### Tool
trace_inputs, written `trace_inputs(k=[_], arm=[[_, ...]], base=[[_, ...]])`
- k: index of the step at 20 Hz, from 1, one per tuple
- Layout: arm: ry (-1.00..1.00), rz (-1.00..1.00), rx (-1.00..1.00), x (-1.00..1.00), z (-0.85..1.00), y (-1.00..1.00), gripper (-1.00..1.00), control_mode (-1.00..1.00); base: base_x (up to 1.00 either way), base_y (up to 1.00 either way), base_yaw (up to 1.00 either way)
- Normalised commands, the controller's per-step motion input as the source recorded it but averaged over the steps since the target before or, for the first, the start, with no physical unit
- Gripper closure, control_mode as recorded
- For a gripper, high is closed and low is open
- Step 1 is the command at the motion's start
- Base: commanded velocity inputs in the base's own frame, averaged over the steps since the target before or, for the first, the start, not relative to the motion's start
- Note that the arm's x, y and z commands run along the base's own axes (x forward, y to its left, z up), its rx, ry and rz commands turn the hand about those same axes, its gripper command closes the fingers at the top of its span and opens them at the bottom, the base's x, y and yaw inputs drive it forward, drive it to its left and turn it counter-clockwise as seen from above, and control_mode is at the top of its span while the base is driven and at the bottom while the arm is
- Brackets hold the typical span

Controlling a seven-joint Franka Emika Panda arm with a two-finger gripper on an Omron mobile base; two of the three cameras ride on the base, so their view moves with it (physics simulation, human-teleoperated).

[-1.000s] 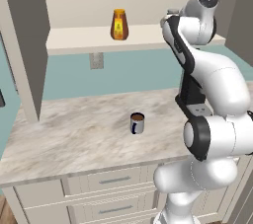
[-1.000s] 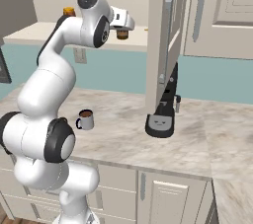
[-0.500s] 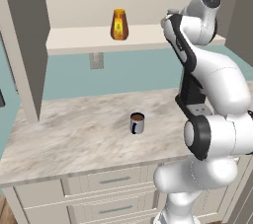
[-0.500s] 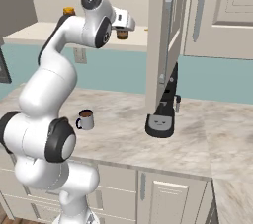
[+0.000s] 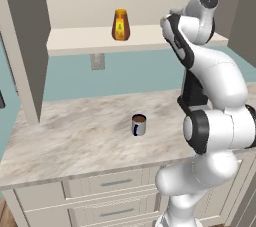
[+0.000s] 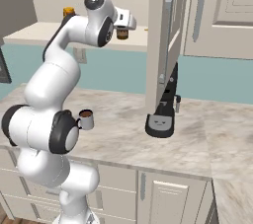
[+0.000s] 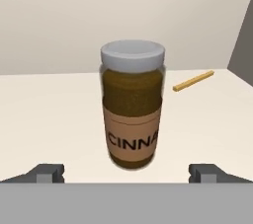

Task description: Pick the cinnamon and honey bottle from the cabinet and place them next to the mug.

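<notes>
The cinnamon, a dark-brown jar with a pale grey lid and tan label, stands upright on the cabinet shelf. My gripper is open just in front of it, and its fingertips sit wide on either side, apart from the jar. From the right base view the gripper is up at the shelf beside the cinnamon. The amber honey bottle stands further left on the shelf. The blue-grey mug, with brown liquid in it, sits on the counter below.
A thin tan stick lies on the shelf behind the jar. An open cabinet door hangs to the right, with a black device on the counter below it. A grey-brown side panel bounds the shelf's left end. Drawers front the counter.
The arm's wrist has shifted only slightly at the shelf. The jar, the bottle and the mug stand where they were.
</notes>
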Motion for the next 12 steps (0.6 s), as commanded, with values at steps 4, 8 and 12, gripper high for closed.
trace_inputs(k=[4, 8, 12], arm=[[0.00, 0.00, 0.00, 0.10, 0.00, 0.00, -1.00, -1.00], [0.00, 0.00, 0.00, 0.08, 0.00, 0.00, -1.00, -1.00], [0.00, 0.00, 0.00, 0.02, -0.13, 0.00, -1.00, -1.00]], base=[[0.00, 0.00, 0.00], [0.00, 0.00, 0.00], [0.00, 0.00, 0.00]])
